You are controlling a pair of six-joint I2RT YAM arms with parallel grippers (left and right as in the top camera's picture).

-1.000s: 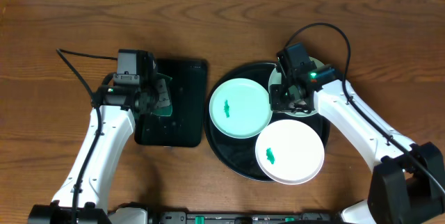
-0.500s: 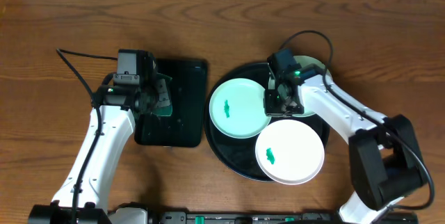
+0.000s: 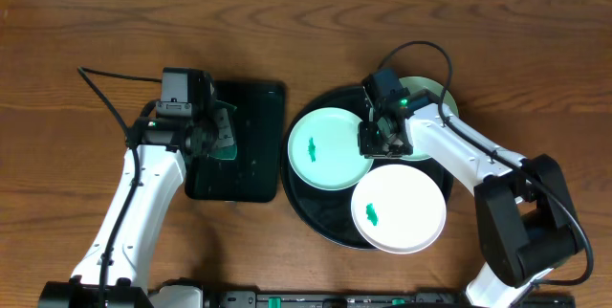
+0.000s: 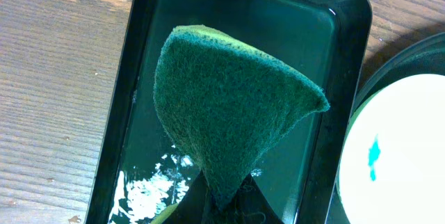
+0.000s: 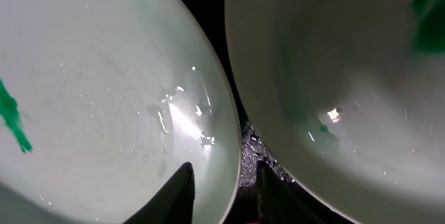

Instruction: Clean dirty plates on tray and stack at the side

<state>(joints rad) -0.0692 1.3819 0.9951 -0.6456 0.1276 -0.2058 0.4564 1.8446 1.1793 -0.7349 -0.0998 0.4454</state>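
Even bright overhead light, soft shadows; glare on plate (image 5: pixel 181 120); right wrist view close, slightly blurred.

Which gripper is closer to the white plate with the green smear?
Right. The right gripper sits right beside the white plate; the left gripper hangs far off over the black tray.

My overhead cam looks straight down on the worktop (image 3: pixel 57 59); L wrist cam, closer, shares its black tray (image 4: pixel 278 36); R wrist cam v. close on plates (image 5: pixel 90 78).
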